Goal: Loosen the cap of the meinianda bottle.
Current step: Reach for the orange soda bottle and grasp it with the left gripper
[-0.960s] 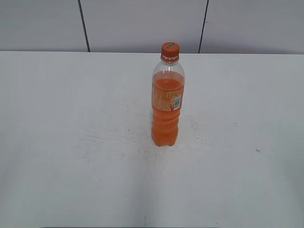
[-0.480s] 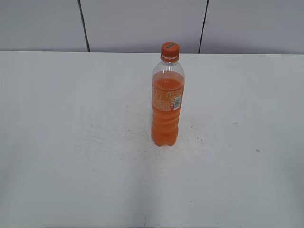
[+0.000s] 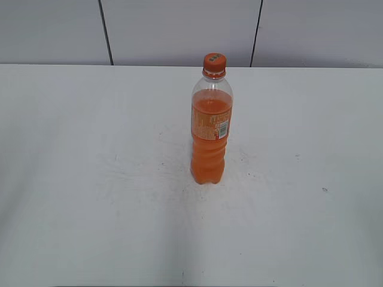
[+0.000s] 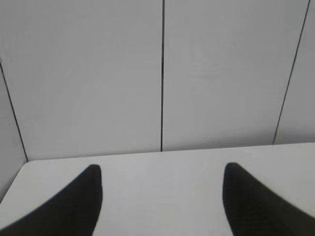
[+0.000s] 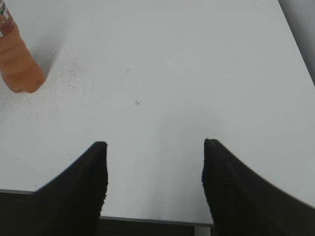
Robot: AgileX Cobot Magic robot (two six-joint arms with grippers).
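White table [image 3: 90, 179], grey panelled wall [image 3: 179, 30] behind. Left gripper [image 4: 162, 172] spread apart over bare tabletop. Right gripper [image 5: 153, 145] likewise apart, well away from the meinianda bottle [image 5: 17, 64] at upper left of frame. Bottle upright near centre, cap [image 3: 214, 61] on top.

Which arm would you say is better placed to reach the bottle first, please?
Right, probably: its open claw already sees the clear plastic orange-soda bottle; the open left claw faces only the wall.
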